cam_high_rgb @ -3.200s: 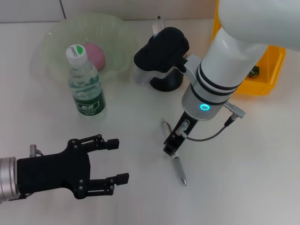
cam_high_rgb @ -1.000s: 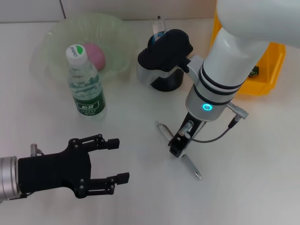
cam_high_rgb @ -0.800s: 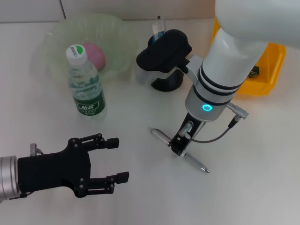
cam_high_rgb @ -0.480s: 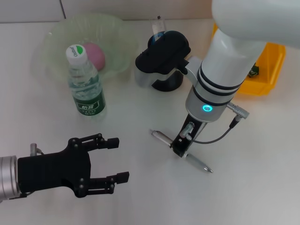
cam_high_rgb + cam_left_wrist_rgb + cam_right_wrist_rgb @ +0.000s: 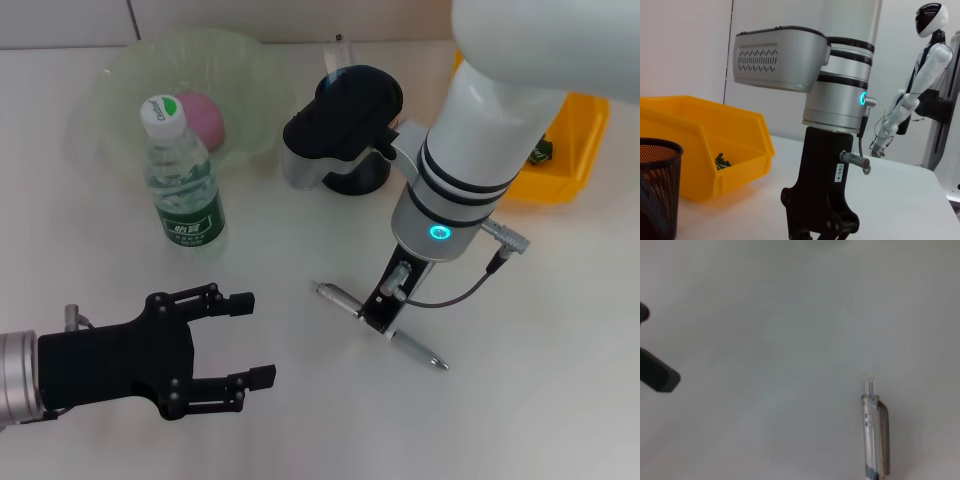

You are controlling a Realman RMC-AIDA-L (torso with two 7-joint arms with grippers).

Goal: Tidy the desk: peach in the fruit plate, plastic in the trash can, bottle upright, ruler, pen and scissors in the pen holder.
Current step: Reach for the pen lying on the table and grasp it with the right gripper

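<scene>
One item is in hand at this step: the pen point(image 5: 378, 326), lying flat on the table point(image 5: 540, 400) near its middle, directly beneath the right end effector point(image 5: 378, 312). The right end effector stands over the pen's midsection; its fingers are clamped on the barrel. The left end effector point(image 5: 235, 350) is parked low at the near left, fingers spread apart, holding nothing.

Judged status: peach point(image 5: 203, 113) sits in the fruit plate point(image 5: 120, 70); bottle point(image 5: 182, 180) stands upright just beside the plate. Pen pickup is the step in hand.

Next move, as judged: secure the barrel, lift it clear, carry it to the pen holder point(image 5: 352, 178) behind and insert it tip-down.

Clearances: open table surrounds the pen on all sides. The yellow bin point(image 5: 565, 150) lies to the right, well apart. The pen holder's rim is partly hidden by the right arm.
</scene>
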